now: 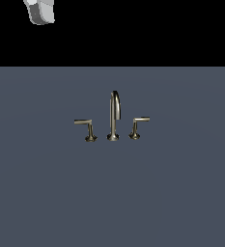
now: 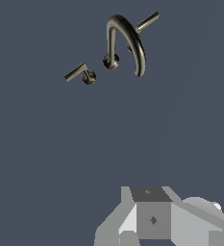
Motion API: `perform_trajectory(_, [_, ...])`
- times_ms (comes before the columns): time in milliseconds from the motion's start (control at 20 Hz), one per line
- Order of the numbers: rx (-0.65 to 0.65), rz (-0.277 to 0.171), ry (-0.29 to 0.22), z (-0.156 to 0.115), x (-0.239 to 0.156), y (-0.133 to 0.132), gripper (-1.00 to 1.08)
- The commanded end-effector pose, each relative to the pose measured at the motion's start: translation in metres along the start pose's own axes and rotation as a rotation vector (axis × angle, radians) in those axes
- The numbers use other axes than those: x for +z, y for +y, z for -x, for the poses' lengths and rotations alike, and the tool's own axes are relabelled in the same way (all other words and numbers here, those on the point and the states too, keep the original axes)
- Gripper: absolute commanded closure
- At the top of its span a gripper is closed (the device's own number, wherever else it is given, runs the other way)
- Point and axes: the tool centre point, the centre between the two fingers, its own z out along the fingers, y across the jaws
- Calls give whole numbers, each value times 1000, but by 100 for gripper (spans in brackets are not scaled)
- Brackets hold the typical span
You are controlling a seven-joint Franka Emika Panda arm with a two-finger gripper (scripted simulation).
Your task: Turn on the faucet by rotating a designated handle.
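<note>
Faucet [image 1: 114, 116] at the middle of the grey worktop [image 1: 181, 193]: arched spout [image 1: 115, 103] in the centre, a lever on either side. Handle [image 1: 86, 126] to turn, judged the one with the longer bar, on the exterior view's left; twin [image 1: 138, 126] on the right. Both bars level, probably the off position. Gripper [image 1: 40, 11] far above and well apart from the set, only partly in view at the frame's upper edge. Fingers [image 2: 128, 238] barely visible in the wrist view; released or clenched, cannot tell. Approach not yet begun; bar likely needs a push from the side.
</note>
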Motion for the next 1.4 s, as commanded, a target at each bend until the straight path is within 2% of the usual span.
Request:
perform_trajectory(0, [52, -2, 0, -6, 14, -13, 108])
perform_trajectory(650, [297, -9, -1, -44, 82, -69, 108])
perform_trajectory(1350, [530, -11, 2, -94, 146, -111, 108])
